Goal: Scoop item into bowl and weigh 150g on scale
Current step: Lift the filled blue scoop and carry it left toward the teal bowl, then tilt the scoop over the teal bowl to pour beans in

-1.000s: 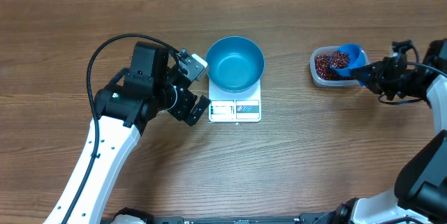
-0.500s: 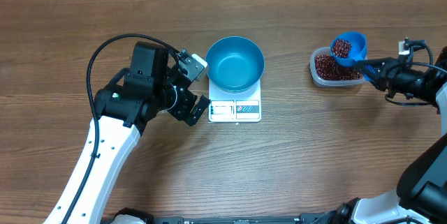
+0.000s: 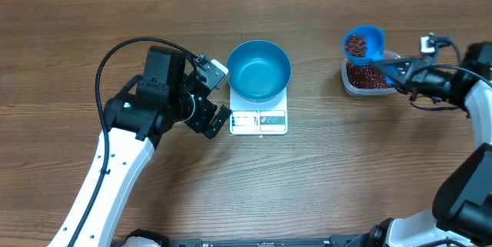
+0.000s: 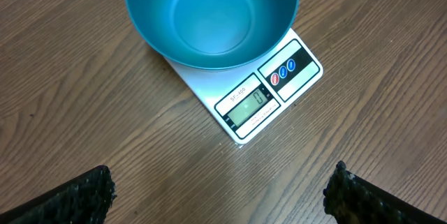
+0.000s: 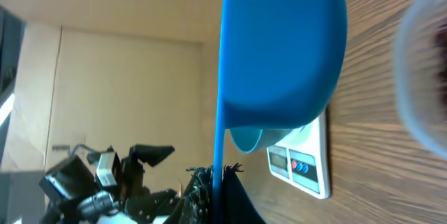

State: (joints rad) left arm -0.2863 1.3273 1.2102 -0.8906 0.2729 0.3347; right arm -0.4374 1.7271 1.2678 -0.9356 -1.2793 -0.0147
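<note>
In the upper right of the overhead view, the right gripper (image 3: 401, 68) is closed on the handle of a small blue scoop (image 3: 370, 38) partly filled with red-brown beans (image 3: 355, 45), held over the upper left edge of a clear tub (image 3: 347, 82) with more beans. The blue bowl (image 3: 259, 70) stands on the white scale (image 3: 259, 121) in the middle, and the left gripper (image 3: 223, 95), fingers spread wide, is just left of the scale.
</note>
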